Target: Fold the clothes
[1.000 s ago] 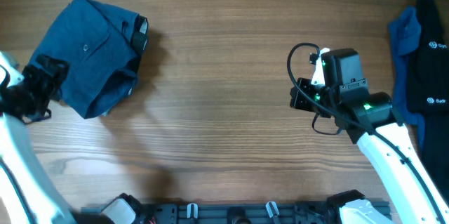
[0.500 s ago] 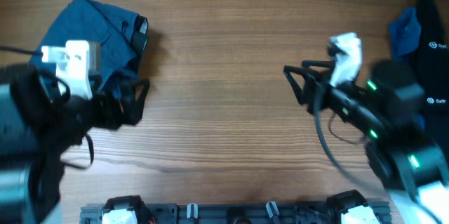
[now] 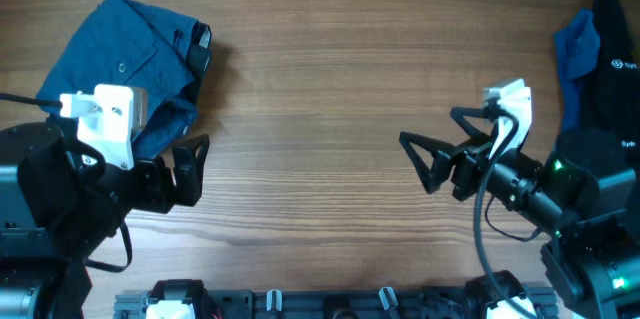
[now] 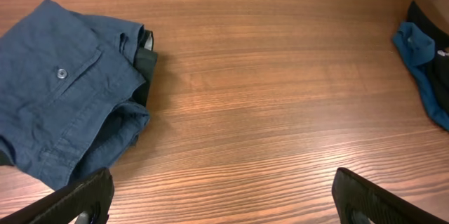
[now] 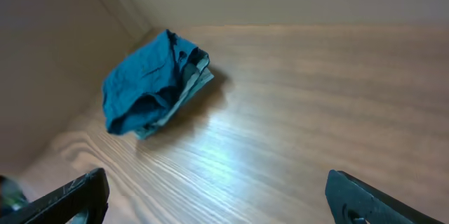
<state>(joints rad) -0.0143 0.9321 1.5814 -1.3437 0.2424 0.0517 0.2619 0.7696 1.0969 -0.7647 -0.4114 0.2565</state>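
Denim shorts (image 3: 125, 69) folded on tabletop (image 3: 320, 79). Left fingers (image 4: 84, 196) spread, empty, near shorts. Right fingers (image 5: 354, 199) spread, empty, well apart from shorts. Black garment (image 3: 615, 49) and bright blue garment (image 3: 578, 49) farthest from shorts.

Wood-grain table (image 3: 320, 109). Far left corner: dark blue denim shorts (image 3: 125, 69), folded, buttoned pocket facing up. Right edge: bright blue garment (image 3: 575, 54), crumpled, touching a black garment (image 3: 612, 49). The two groups lie well apart.

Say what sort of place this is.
Probably a robot test bench for laundry folding: a wood-grain table, black robot arms left and right, folded dark blue denim shorts, heaped black and bright blue garments.
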